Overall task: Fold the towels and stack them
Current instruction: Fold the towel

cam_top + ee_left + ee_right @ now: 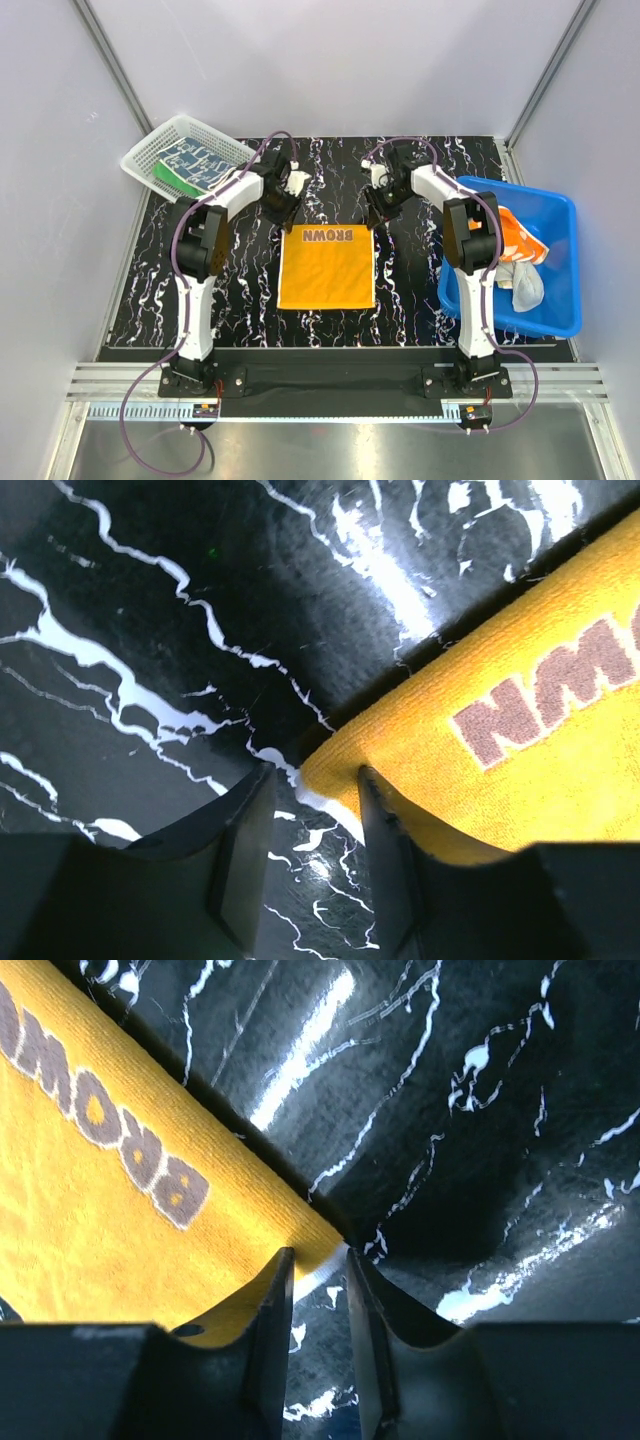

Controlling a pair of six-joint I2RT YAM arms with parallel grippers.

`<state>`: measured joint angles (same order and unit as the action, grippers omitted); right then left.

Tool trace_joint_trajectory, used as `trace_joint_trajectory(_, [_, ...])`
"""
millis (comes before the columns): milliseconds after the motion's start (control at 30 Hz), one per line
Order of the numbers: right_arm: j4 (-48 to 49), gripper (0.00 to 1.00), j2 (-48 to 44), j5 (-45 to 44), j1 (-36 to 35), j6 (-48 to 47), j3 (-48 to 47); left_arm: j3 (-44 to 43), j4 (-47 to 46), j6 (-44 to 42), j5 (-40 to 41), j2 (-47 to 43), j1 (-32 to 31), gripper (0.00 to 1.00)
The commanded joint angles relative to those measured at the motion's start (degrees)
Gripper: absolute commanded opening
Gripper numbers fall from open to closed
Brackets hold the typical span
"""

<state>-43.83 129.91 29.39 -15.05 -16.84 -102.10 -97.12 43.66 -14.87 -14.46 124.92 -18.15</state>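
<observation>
A yellow towel [326,268] with brown lettering lies folded flat in the middle of the table, its lettered edge at the far side. My left gripper [285,215] is at its far left corner and my right gripper [375,218] at its far right corner. In the left wrist view the jaws [315,772] stand open, the towel [560,770] corner just at the fingertips and one finger lying over the cloth. The right wrist view shows the right gripper [318,1253] open with a narrow gap, the white-edged corner of the towel [90,1220] at its tips. Neither gripper holds the cloth.
At the back left stands a white mesh basket [175,135] holding a navy patterned towel [200,160] and a green one [165,178]. On the right, a blue tub [560,320] holds an orange towel [520,240] and a pale cloth [527,285].
</observation>
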Motion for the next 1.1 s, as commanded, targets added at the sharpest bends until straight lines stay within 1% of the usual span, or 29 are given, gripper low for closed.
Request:
trace_joint_trajectory(0, [-2.39, 0.33, 0.69, 2.34, 0.81, -2.49, -3.10, -2.72, 1.16, -2.35, -3.29, 1.29, 0.22, 0.46])
trace_joint_trajectory(67, [-2.57, 0.30, 1.22, 2.34, 1.07, -2.67, -3.19, -2.72, 1.16, -2.53, -2.86, 1.29, 0.31, 0.47])
trace_joint_trajectory(267, [-2.92, 0.28, 2.45, 3.04, 1.34, -3.11, -3.89, -4.21, 1.60, -3.06, -4.09, 1.64, 1.36, 0.48])
trace_joint_trajectory(433, [-3.10, 0.20, 3.25, 3.48, 1.34, -3.64, -5.12, -4.66, 2.57, -4.11, -5.40, 2.69, 1.80, 0.46])
trace_joint_trajectory(500, [-3.01, 0.18, 3.60, 3.40, 1.34, -3.73, -5.38, -4.74, 3.10, -4.46, -6.80, 2.96, 1.89, 0.33])
trace_joint_trajectory(567, [-2.92, 0.11, 3.60, 3.48, 1.43, -4.08, -5.56, -5.09, 3.71, -4.90, -7.42, 3.13, 1.89, 0.16])
trace_joint_trajectory(600, [-2.66, 0.07, 3.60, 3.40, 1.43, -4.08, -5.65, -5.36, 3.97, -4.99, -7.77, 3.39, 1.81, 0.04])
trace_joint_trajectory(633, [-2.66, 0.06, 3.60, 3.48, 1.43, -4.25, -5.74, -5.79, 4.33, -5.08, -8.13, 3.57, 1.89, 0.00])
trace_joint_trajectory(733, [-0.91, 0.00, 2.29, 3.13, 1.34, -4.25, -4.69, -6.94, 5.29, -4.99, -9.62, 3.05, 1.89, 0.00])
trace_joint_trajectory(933, [7.87, 0.00, -5.97, 0.42, 1.34, -4.34, 2.43, -5.98, 3.89, -3.93, -7.43, -1.25, 1.72, 0.00])
trace_joint_trajectory(1067, [14.63, 0.00, -13.25, -2.84, 1.42, -4.17, 7.17, -2.55, 0.65, -4.02, -5.58, -7.22, 1.63, 0.00])
